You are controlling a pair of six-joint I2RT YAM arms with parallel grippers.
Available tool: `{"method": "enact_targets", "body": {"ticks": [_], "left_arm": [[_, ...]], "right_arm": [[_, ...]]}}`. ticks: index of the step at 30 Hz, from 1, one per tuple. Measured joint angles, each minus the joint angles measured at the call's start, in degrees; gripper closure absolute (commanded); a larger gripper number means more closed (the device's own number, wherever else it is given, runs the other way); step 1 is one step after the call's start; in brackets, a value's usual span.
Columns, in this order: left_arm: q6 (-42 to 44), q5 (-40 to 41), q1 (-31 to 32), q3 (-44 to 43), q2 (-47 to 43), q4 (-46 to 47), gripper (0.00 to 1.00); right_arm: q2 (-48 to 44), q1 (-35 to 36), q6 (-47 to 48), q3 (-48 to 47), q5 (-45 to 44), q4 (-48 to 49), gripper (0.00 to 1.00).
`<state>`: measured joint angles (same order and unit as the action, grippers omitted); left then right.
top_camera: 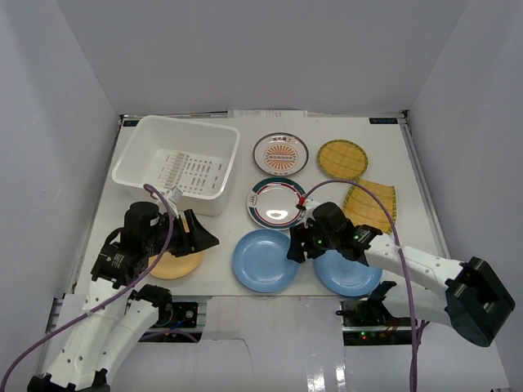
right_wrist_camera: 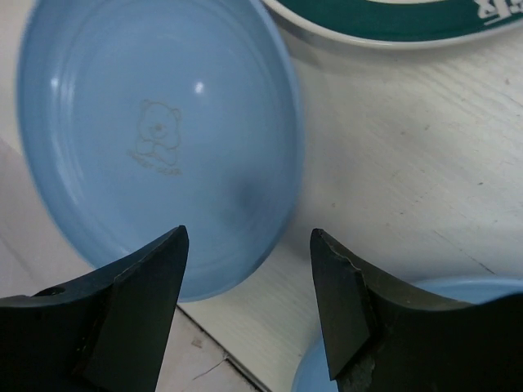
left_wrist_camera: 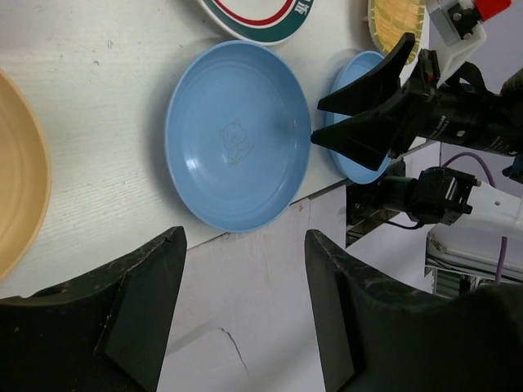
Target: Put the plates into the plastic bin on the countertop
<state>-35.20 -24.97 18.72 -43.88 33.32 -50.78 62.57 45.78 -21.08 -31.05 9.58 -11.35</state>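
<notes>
Right gripper [top_camera: 294, 250], wide open and empty, hovers at the left blue plate's [top_camera: 263, 261] 3 o'clock rim (left gripper [top_camera: 209, 238] gapes empty too); straddle that rim before pinching.

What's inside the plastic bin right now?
Only its slotted bottom shows inside the plastic bin. The plates lie outside it on the countertop. The bin's near wall covers a strip of floor at its foot, so that part cannot be checked.
</notes>
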Motion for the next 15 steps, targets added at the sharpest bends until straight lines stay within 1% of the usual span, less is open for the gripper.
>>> {"method": "enact_targets", "body": {"ticks": [3,5,6,7,8,11,13,15], "left_arm": [[0.04,-0.35,0.0,0.55,0.57,0.09,0.32],[0.24,-0.59,0.0,0.72,0.59,0.26,0.34],[0.33,-0.66,0.0,0.9,0.61,0.28,0.34],[0.44,-0.7,0.0,1.11,0.66,0.28,0.35],[0.52,-0.66,0.0,1.31,0.76,0.2,0.35],[0.92,0.11,0.0,1.42,1.2,0.17,0.38],[1.29,1.46,0.0,1.09,1.11,-0.17,0.4],[1.75,4.22,0.0,-1.27,1.11,-1.09,0.42]], "right_arm": [[4.26,0.17,-0.35,0.44,-2.69,1.42,0.39],[7.3,0.17,-0.63,0.87,-4.9,2.86,0.54],[8.44,0.15,-0.72,0.94,-5.64,3.19,0.66],[9.51,0.15,-0.72,0.94,-6.29,3.67,0.9],[10.29,0.15,-0.85,0.94,-6.38,4.44,0.92],[10.23,0.26,-2.01,0.7,-6.14,6.1,0.92],[8.11,0.48,-2.01,0.7,-6.54,4.11,0.92],[3.39,0.48,-1.6,-0.22,-6.88,0.11,0.92]]}}
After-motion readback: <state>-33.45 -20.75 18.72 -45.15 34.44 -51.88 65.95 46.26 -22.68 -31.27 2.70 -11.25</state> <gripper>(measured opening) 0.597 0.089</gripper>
